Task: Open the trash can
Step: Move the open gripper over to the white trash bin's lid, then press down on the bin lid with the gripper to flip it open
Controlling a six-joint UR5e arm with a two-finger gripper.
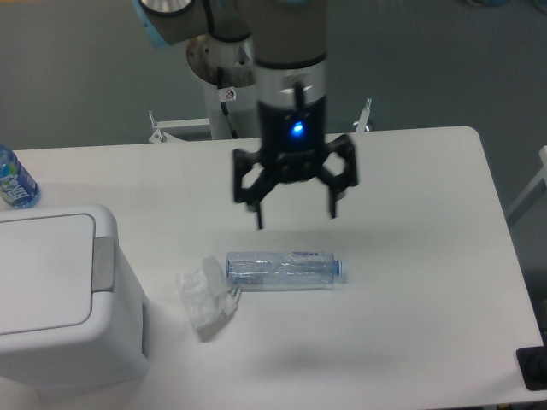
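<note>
The wide white rectangular table [410, 196] fills most of the view. At about eight o'clock on it sits the large white boxy plastic trash can [60, 299] with rounded corners, partly cut off by the left edge; its flat rectangular lid panel [43, 272] lies closed, with the small grey latch tab [103, 264] on its right side. Above the table's middle, toward twelve o'clock, hangs the grey robot arm's black two-finger gripper [295, 218], a blue light glowing on its body; its fingers are spread wide apart with nothing between them, and it is well apart from the trash can. Just below the gripper, near the centre, a clear plastic bottle [282, 270] lies on its side, its cap end pointing toward three o'clock. A crumpled piece of clear plastic wrap [205, 295] lies against the bottle's other end, toward seven o'clock. At nine o'clock, by the left edge, part of a small blue-labelled bottle [14, 179] shows behind the trash can.
</note>
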